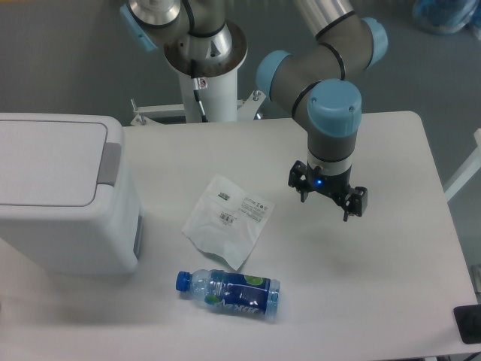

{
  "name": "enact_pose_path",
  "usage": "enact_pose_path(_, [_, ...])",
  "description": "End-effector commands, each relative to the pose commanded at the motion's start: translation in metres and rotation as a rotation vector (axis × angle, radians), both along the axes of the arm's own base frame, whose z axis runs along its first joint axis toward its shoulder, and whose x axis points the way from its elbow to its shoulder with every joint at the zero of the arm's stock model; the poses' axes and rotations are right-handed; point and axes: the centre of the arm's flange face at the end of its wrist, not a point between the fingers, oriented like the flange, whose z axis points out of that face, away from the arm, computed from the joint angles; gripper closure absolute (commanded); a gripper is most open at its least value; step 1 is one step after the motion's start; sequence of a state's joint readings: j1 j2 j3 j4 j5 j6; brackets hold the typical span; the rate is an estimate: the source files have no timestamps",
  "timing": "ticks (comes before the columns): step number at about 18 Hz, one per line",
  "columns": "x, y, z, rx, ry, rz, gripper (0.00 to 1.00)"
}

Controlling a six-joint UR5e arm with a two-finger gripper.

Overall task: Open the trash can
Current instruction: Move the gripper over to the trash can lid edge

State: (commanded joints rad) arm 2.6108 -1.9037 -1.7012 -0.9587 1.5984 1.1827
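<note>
The trash can is a large white box-shaped bin at the left of the table. Its flat lid lies shut, with a grey push tab at its right edge and a grey panel on its right side. My gripper hangs over the table right of centre, far to the right of the bin. Its two dark fingers are spread apart and hold nothing.
A white plastic packet lies flat at the table's middle. A clear bottle with a blue cap and blue label lies on its side near the front edge. The arm's white base column stands behind the table.
</note>
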Motion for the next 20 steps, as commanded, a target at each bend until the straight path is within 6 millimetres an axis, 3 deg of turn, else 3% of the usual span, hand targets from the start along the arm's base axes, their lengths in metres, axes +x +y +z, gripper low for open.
enact_pose_path(5, [0.003,0.001,0.005,0.030,-0.010,0.032,0.00])
enact_pose_path(7, [0.020,0.013,0.004,0.043,-0.022,0.097,0.00])
enact_pose_path(9, [0.041,0.025,0.017,0.078,-0.030,0.144,0.00])
enact_pose_path(13, [0.068,0.032,0.039,0.132,-0.111,0.144,0.00])
enact_pose_path(16, [0.088,0.040,0.074,0.215,-0.162,0.217,0.00])
enact_pose_path(20, [0.132,0.081,0.109,0.234,-0.245,0.223,0.00])
